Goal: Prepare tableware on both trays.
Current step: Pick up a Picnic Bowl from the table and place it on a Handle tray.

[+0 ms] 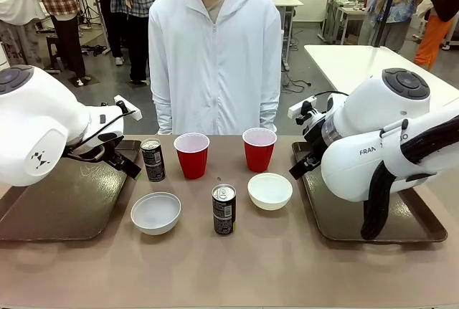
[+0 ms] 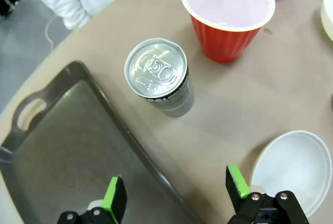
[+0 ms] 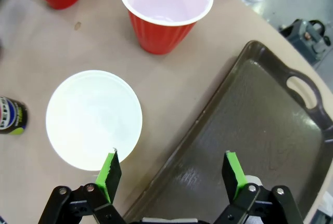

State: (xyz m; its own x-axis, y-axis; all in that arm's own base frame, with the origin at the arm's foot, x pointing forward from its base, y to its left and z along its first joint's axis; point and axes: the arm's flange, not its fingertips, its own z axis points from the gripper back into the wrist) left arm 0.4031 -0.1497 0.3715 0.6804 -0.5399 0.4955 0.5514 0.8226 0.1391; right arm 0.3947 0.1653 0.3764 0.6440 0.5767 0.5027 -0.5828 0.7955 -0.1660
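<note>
Between the two brown trays [image 1: 64,208] [image 1: 344,223] stand two red cups [image 1: 192,155] [image 1: 259,149], two white bowls [image 1: 155,212] [image 1: 270,191] and two black cans [image 1: 152,160] [image 1: 224,209]. My left gripper [image 1: 123,163] hovers open over its tray's inner rim [image 2: 130,146], short of the upright can [image 2: 157,76], with a cup [image 2: 227,13] beyond it and a bowl [image 2: 294,169] beside it. My right gripper [image 3: 171,174] is open above the edge of the other tray [image 3: 250,130], next to a bowl [image 3: 93,119] and near a cup [image 3: 165,11]. Nothing is held.
A person in a white hooded jacket [image 1: 215,51] stands at the far edge, hands out of sight. Both trays are bare. Another white table [image 1: 358,62] stands at the back right, and people move about farther off.
</note>
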